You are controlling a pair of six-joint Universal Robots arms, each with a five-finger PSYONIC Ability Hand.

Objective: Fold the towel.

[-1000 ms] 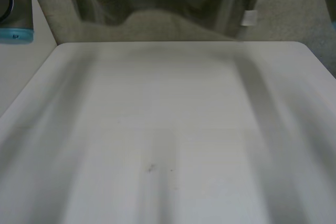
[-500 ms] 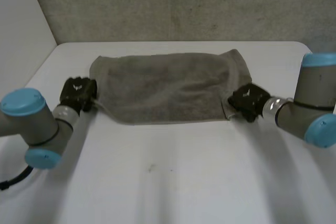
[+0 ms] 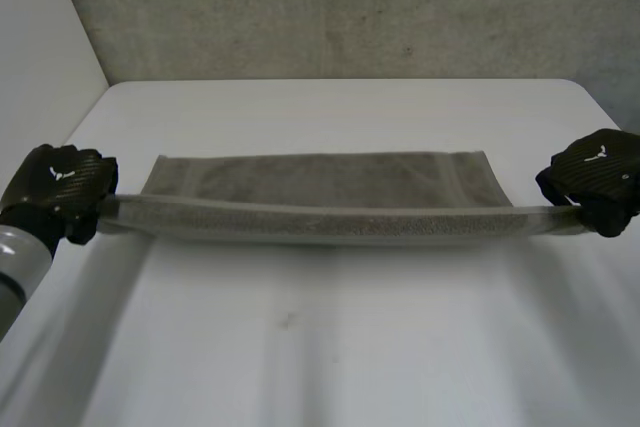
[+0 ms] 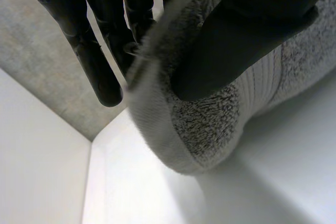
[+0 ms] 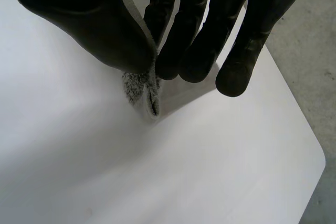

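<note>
A grey towel [image 3: 320,187] lies across the middle of the white table [image 3: 330,347], its near edge lifted and stretched taut between my two hands. My left hand [image 3: 60,187] pinches the towel's near left corner [image 4: 199,124] between thumb and fingers. At the far right, my right hand [image 3: 597,179] pinches the near right corner [image 5: 140,88] the same way. The towel's far part rests flat on the table behind the raised edge.
A grey concrete wall [image 3: 330,7] rises behind the table's far edge. A pale wall [image 3: 40,57] stands at the left. Bare tabletop spreads in front of the towel toward me.
Both hands have moved apart and down, holding the towel's near edge up and taut. A second ago the towel hung high, close to the camera.
</note>
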